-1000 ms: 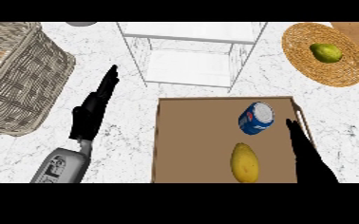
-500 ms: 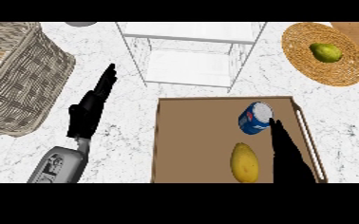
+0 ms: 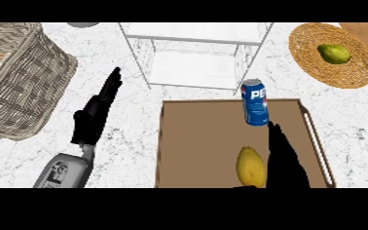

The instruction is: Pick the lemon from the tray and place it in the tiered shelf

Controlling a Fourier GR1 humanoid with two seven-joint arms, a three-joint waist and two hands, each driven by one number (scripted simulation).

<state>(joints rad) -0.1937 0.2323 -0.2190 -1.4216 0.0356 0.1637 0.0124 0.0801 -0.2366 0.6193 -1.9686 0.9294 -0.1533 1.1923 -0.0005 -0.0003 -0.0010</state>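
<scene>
At the near edge of the head view, the lemon [image 3: 251, 166] lies on the brown tray [image 3: 201, 146], toward the tray's near right portion, with its long axis running roughly near to far. The right hand [image 3: 286, 160] is positioned just beside the lemon on its right, over the tray, with fingers extended straight and pointing away from the robot; it holds nothing, and whether it touches the lemon cannot be determined. On the left, the left hand [image 3: 96, 114] rests over the white marble counter [image 3: 133, 141], well apart from the tray, fingers straight and angled up toward the far right, holding nothing. Farther along the tray, a blue soda can [image 3: 254, 108] lies on its side at the tray's far edge, just beyond the right hand's fingertips. A woven basket [image 3: 28, 80] occupies the left side of the counter. Beyond the tray stands the white tiered shelf [image 3: 197, 53], its frame open toward the viewer and its shelves bare. At the far right, a round woven plate [image 3: 316, 66] carries a green fruit [image 3: 334, 53].
</scene>
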